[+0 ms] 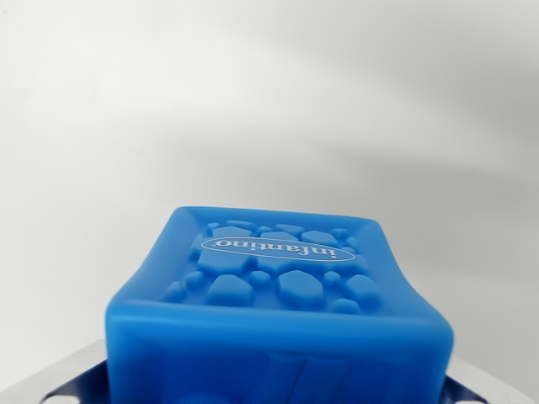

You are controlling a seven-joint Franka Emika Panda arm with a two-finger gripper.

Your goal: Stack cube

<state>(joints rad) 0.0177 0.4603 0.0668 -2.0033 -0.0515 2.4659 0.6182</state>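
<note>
Blue soft-looking cube (pixel 282 299) fills the bottom half of the wrist view, sitting right up against the camera, with a pebbly raised pattern and an oval "infantino" logo on the face pointing up and away. Its sides bow inward a bit, so I'd guess it's squishy rubber or silicone, and that pinched-in look could be from being squeezed. At the bottom corners you can just see bits of the pincer (pixel 278 396), grey metal on the wrist view's left and a grey and blue bit on the wrist view's right, tight against the cube's flanks. So my read is that the pincer is clamped on the cube from both sides, spread only as wide as the cube itself, though the actual contact points are hidden below the frame edge. Behind it is just plain pale grey-white background with soft shadows, no surface edge and no second cube anywhere in sight. Being this close to the lens with nothing under it makes me think it's being carried up in the air, probably on its way to whatever it's getting stacked on, but can't confirm that from here
</note>
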